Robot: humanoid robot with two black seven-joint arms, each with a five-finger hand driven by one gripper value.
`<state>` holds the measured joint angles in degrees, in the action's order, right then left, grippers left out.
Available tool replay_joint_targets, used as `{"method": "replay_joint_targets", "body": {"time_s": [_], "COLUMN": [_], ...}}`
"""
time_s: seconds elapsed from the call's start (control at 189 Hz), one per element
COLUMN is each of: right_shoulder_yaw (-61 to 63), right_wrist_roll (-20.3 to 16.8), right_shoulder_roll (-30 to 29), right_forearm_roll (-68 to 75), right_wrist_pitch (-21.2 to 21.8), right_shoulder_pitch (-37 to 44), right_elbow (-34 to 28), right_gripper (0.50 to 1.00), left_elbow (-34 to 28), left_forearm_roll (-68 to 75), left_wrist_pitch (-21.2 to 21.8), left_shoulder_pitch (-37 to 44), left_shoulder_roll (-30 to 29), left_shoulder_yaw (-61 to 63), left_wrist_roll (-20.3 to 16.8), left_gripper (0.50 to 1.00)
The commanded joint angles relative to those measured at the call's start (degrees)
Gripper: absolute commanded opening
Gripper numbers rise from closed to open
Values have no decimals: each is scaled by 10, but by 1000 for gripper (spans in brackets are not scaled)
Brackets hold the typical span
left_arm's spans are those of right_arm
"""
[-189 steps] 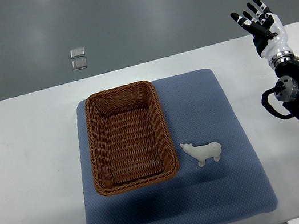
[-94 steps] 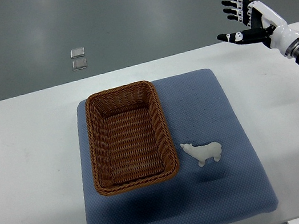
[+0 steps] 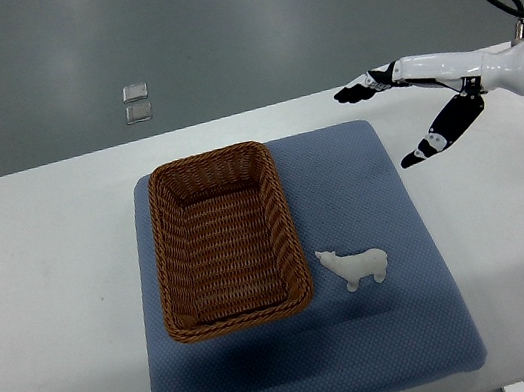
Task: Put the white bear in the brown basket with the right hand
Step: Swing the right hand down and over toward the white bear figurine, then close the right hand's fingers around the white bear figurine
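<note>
Your robot's right hand (image 3: 407, 107), white with black fingertips, reaches in from the right edge over the far right corner of the pad, fingers spread wide and the thumb hanging apart, holding nothing. The small white bear figurine (image 3: 356, 267) stands well apart from that hand, nearer to you and further left, on the blue quilted pad (image 3: 388, 336). It sits just beside the right rim of the brown rectangular wicker basket (image 3: 224, 239), which stands on the left part of the same pad. The pad covers the middle of a white table (image 3: 46, 295). Beyond the table you see grey floor with two small clear squares (image 3: 136, 103).
</note>
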<state>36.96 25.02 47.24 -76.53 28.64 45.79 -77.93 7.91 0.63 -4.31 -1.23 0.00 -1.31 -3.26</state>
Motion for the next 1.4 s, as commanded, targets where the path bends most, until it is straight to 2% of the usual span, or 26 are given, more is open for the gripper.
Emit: {"method": "replay_joint_targets", "body": {"time_s": [0.0, 0.18, 0.387, 0.651, 1.017, 1.393], "right_shoulder_yaw": [-15, -31, -39, -89, -87, -86], "right_wrist_roll": [-6, -18, -9, -5, -7, -13], "right_shoulder_roll": [-6, -13, -18, -69, -93, -101], "right_forearm_roll": [-95, -183, -165, -165, -142, -130], "right_wrist_pitch": [5, 4, 12, 15, 15, -17], "right_shoulder_pitch": [21, 40, 47, 45, -23, -60], "right_elbow": [-10, -11, -17, -22, -20, 4], "right_gripper": [919, 919, 919, 919, 919, 917], "left_elbow": [0, 0, 0, 0, 0, 0], "left_forearm_roll": [0, 0, 0, 0, 0, 0], "left_wrist_pitch": [0, 0, 0, 0, 0, 0], "left_shoulder_pitch": [0, 0, 0, 0, 0, 0], "left_shoulder_roll": [0, 0, 0, 0, 0, 0], "left_shoulder_yaw": [0, 0, 0, 0, 0, 0], "left_wrist_roll": [0, 0, 0, 0, 0, 0], "left_gripper": [1000, 1000, 1000, 1000, 1000, 1000]}}
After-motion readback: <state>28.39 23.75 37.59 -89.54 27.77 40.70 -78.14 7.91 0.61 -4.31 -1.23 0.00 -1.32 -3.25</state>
